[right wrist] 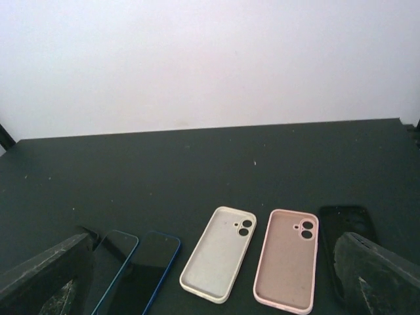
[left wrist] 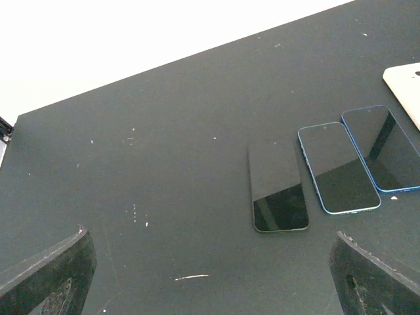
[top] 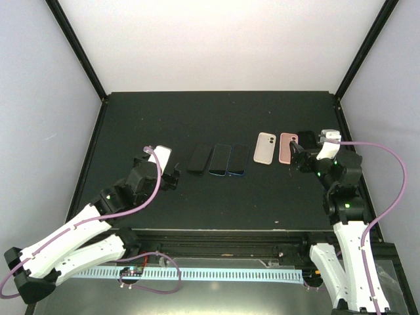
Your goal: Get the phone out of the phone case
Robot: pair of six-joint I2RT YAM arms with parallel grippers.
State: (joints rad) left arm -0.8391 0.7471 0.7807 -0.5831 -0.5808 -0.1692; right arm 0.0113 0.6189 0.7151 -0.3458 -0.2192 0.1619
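Observation:
Three phones lie screen-up in a row mid-table: a black phone [top: 199, 159] [left wrist: 279, 187] and two blue-edged phones [top: 220, 159] [top: 239, 160] [left wrist: 338, 167] [left wrist: 380, 147]. To their right lie three empty cases, insides up: a cream case [top: 264, 148] [right wrist: 218, 262], a pink case [top: 288, 148] [right wrist: 287, 258] and a black case [top: 306, 139] [right wrist: 344, 226]. My left gripper [top: 170, 178] [left wrist: 210, 289] hangs open over bare table left of the black phone. Just near of the pink and black cases, my right gripper [top: 296, 159] [right wrist: 213, 285] is open and holds nothing.
The black table [top: 216, 118] is bounded by white walls, with black frame posts [top: 75, 46] at the back corners. A slotted white cable duct [top: 197, 272] runs along the near edge between the arm bases.

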